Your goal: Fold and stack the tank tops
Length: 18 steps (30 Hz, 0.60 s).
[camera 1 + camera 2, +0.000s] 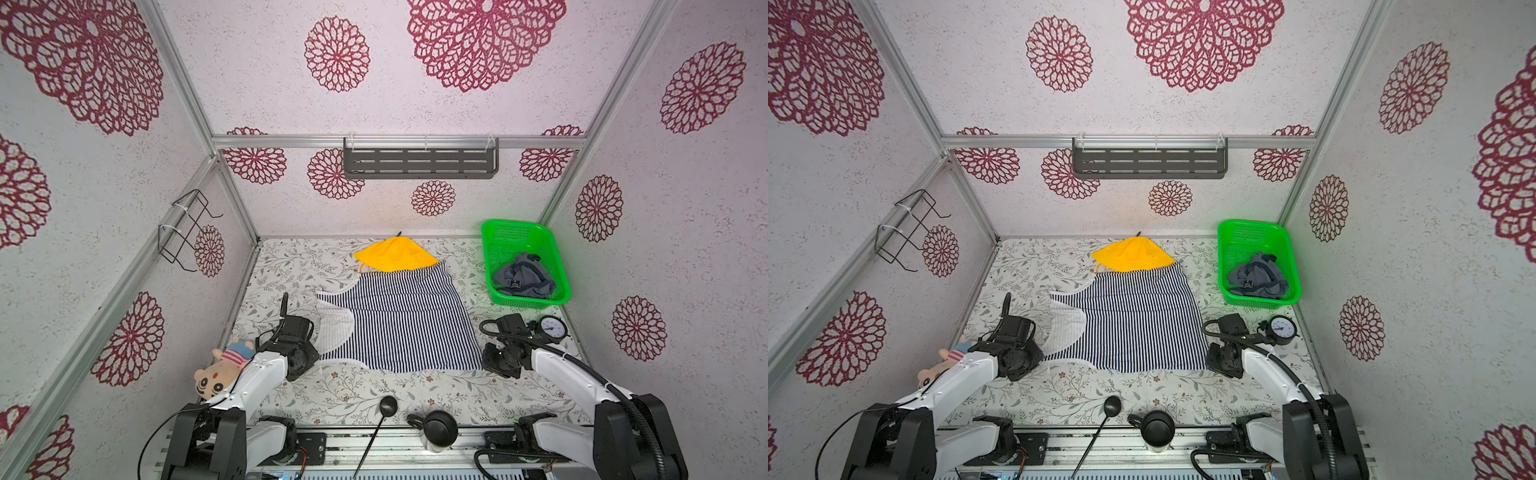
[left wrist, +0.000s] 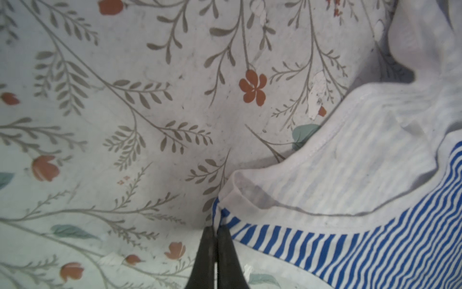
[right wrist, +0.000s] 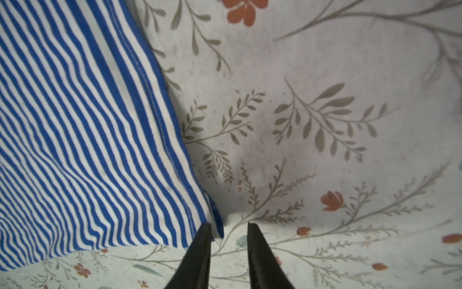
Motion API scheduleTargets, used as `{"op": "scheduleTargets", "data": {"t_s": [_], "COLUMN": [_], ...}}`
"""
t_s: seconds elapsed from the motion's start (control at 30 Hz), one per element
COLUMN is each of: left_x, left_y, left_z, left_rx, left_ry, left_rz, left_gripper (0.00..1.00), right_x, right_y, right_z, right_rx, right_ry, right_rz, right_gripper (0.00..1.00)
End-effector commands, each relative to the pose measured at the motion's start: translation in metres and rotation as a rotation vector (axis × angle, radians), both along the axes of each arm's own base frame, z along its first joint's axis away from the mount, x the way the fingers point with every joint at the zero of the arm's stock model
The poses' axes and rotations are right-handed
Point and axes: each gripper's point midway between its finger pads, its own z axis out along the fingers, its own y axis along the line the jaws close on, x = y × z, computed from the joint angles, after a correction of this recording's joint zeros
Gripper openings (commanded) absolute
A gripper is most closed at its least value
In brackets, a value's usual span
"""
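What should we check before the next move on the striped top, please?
1. Left gripper shut on the striped tank top's shoulder corner: ok.
2. Right gripper closed on the hem corner: not ok, fingers apart, corner between them.
3. Top lying flat: ok.
4. Far edge free: not ok, yellow hat overlaps it.
5. Grey tank top out of the way: ok, in the green basket.
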Motion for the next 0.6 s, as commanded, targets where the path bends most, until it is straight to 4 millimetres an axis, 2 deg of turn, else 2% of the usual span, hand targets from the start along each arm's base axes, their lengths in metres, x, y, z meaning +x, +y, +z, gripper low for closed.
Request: {"op": "scheduleTargets", "data": {"t_s": [0.0, 0.4, 0.5, 0.57], "left_x": [0.000, -0.001, -0.001, -0.001], "left_y": [0.004, 0.003, 0.003, 0.002], "left_z": [0.003, 0.003, 0.004, 0.004], "left_rx": [0.009, 0.007, 0.005, 0.002], "left_ry": [-0.009, -0.012, -0.011, -0.013], "left_rz": [0.015, 0.015, 0.014, 0.013], "left_gripper": [0.00, 0.00, 0.00, 0.00], "right_x": [0.005, 0.001, -0.004, -0.005], "right_y": [0.001, 0.015, 0.011, 0.008], "right_z": [0.004, -0.003, -0.009, -0.009], "right_rx": [0.012, 0.038, 0.017, 0.002], "right_ry": [-0.022, -0.011, 0.014, 0.018], "right_rz": [-0.019, 0.010, 0.011, 0.006], "right_gripper": [0.28, 0.31, 0.28, 0.22]}}
